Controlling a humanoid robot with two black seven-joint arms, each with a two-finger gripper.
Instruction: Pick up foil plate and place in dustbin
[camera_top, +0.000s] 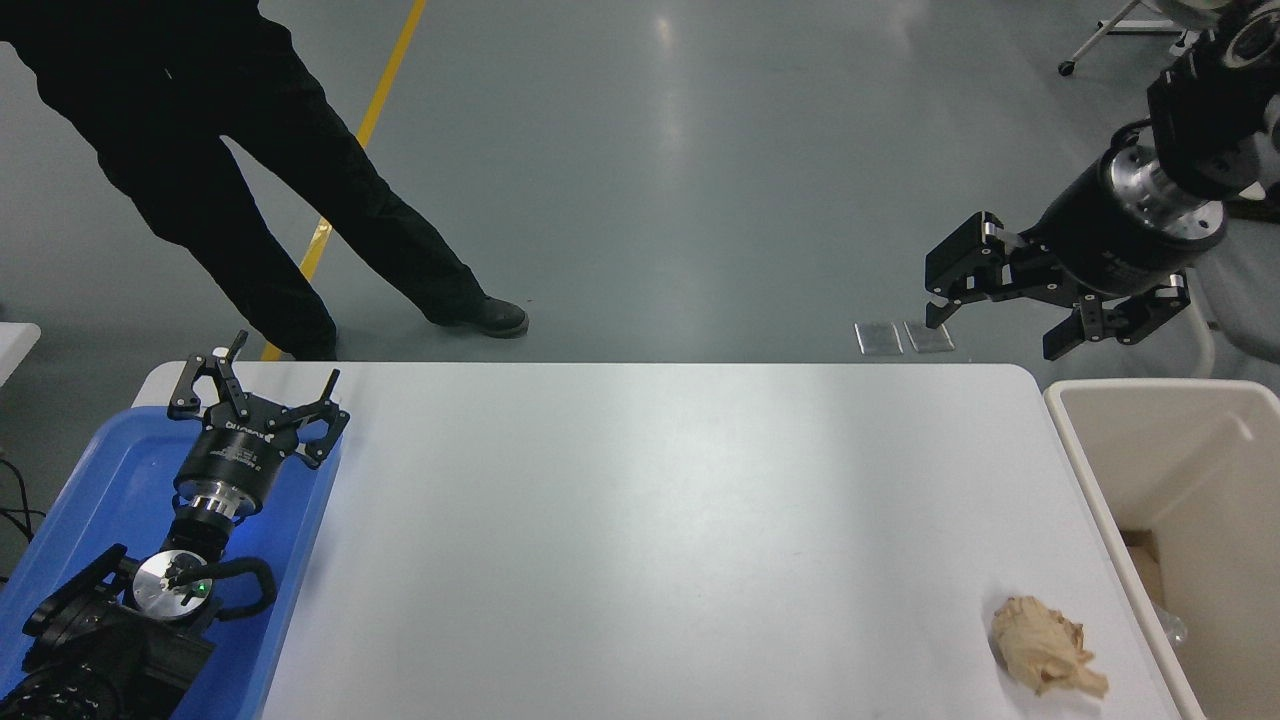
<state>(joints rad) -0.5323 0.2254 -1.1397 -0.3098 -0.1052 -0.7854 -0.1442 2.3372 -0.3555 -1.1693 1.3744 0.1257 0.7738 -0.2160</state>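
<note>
The foil plate is out of view; no shiny tray shows on the table. The cream-beige dustbin (1160, 440) stands at the table's right end, its inside partly visible. My right gripper (990, 335) is open and empty, raised high beyond the table's far right corner, to the upper left of the bin. My left gripper (258, 385) is open and parked at the lower left, over the blue tray.
A blue flat tray (90, 500) lies at the table's left end under the left arm. A tan paper wad (1045, 645) lies near the front right, beside the bin. A person in black stands at the far left. Office chairs stand at the far right.
</note>
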